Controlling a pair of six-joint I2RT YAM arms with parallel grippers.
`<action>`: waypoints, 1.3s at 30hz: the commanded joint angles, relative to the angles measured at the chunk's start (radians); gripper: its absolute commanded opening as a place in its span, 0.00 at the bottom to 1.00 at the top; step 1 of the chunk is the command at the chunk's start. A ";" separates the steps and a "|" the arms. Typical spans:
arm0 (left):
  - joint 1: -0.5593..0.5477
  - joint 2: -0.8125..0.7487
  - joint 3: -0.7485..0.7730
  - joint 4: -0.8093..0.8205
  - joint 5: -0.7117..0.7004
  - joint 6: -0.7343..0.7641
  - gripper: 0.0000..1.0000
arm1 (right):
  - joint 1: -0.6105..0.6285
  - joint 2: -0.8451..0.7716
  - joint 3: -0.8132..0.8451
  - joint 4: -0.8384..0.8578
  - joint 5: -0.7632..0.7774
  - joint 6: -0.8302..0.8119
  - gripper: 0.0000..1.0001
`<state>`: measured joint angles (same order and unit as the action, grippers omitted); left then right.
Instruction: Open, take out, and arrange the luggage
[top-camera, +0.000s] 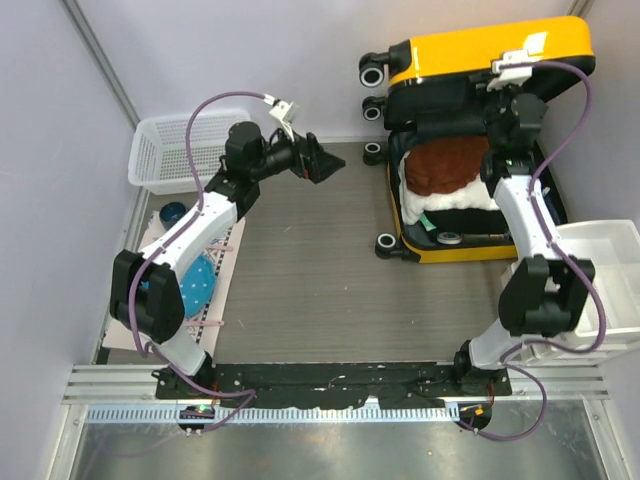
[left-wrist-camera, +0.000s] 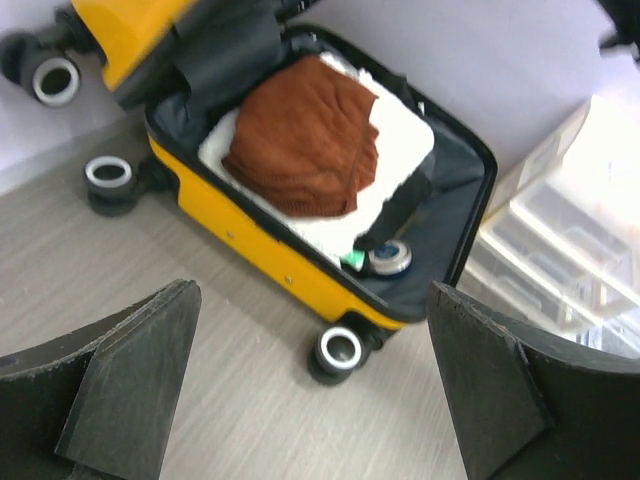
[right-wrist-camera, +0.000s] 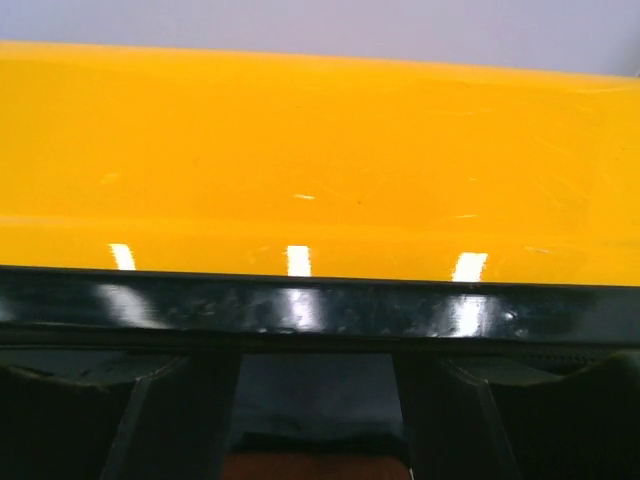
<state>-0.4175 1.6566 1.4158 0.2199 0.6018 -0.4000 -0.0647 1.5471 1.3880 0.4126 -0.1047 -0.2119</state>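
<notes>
With the luggage (top-camera: 480, 55) lying open at the far right of the table (top-camera: 300, 270), I judge unpacking due. Left end effector (top-camera: 330, 160) released, hovering mid-table; right end effector (right-wrist-camera: 320, 370) parted, empty, at the lid rim. Next: descend onto the brown garment (top-camera: 445, 165).

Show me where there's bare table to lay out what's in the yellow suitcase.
Wide bare table between the mat and the luggage, back to the left gripper. Crowded: mesh basket corner, drawer bins, right arm over the luggage.
</notes>
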 joint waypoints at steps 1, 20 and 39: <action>-0.004 -0.063 -0.084 0.000 -0.010 0.066 1.00 | 0.009 0.160 0.238 0.117 0.097 -0.043 0.64; -0.066 -0.097 -0.236 -0.114 0.003 0.377 0.99 | 0.026 0.606 0.869 0.038 0.204 -0.103 0.75; -0.082 0.037 -0.068 -0.106 0.095 0.410 0.94 | 0.013 0.729 0.912 0.158 0.370 -0.138 0.80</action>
<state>-0.4458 1.6257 1.2583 0.0483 0.5957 -0.0448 -0.0479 2.2971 2.3001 0.5087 0.2592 -0.3534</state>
